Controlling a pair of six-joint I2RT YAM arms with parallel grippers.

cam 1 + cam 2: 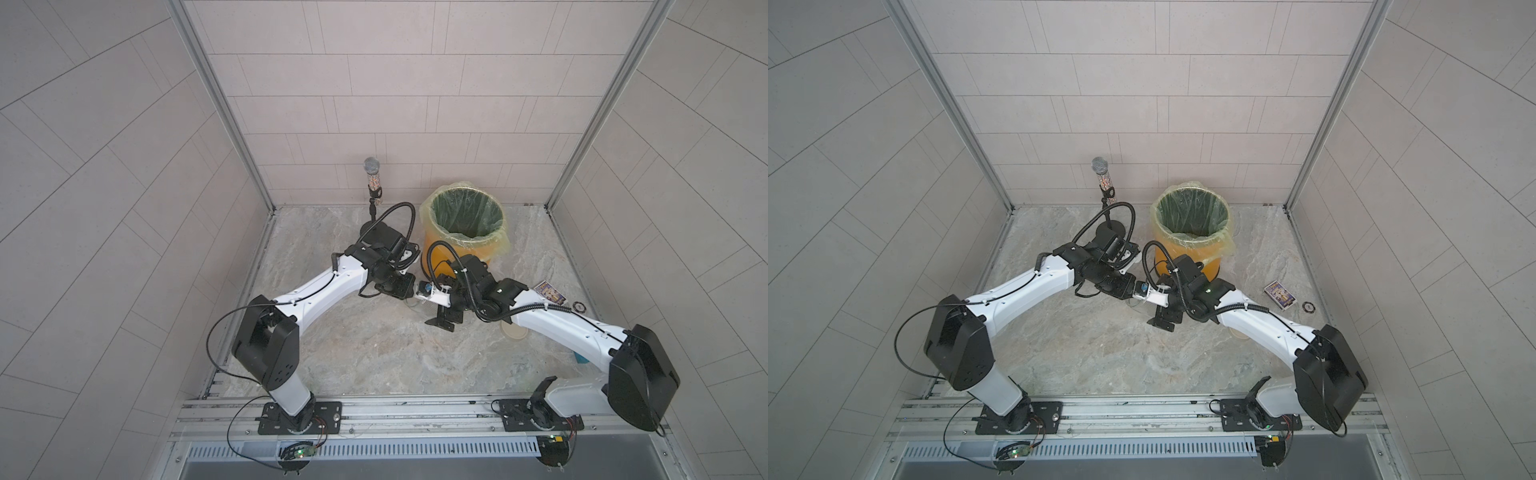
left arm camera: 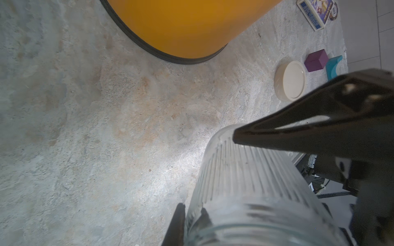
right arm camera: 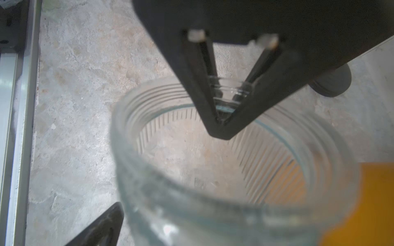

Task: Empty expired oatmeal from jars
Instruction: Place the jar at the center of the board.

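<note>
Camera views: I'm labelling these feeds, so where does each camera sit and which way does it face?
Top views: stereo head high over the base rail, looking down at the table, orange bin and both arms: left arm, right arm.
Left wrist: on the left arm, looking down along the left gripper's fingers, over the jar, toward the cream lid.
Right wrist: on the right arm, looking past the right gripper's fingers into the jar's open mouth.
Shared: both wrist views show the jar and bin.

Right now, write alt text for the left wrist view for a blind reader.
A clear ribbed jar sits clamped in the left pincer, close to the lens over a marbled table. Beyond lie the orange bin, a cream lid, a purple block and a teal piece.
</note>
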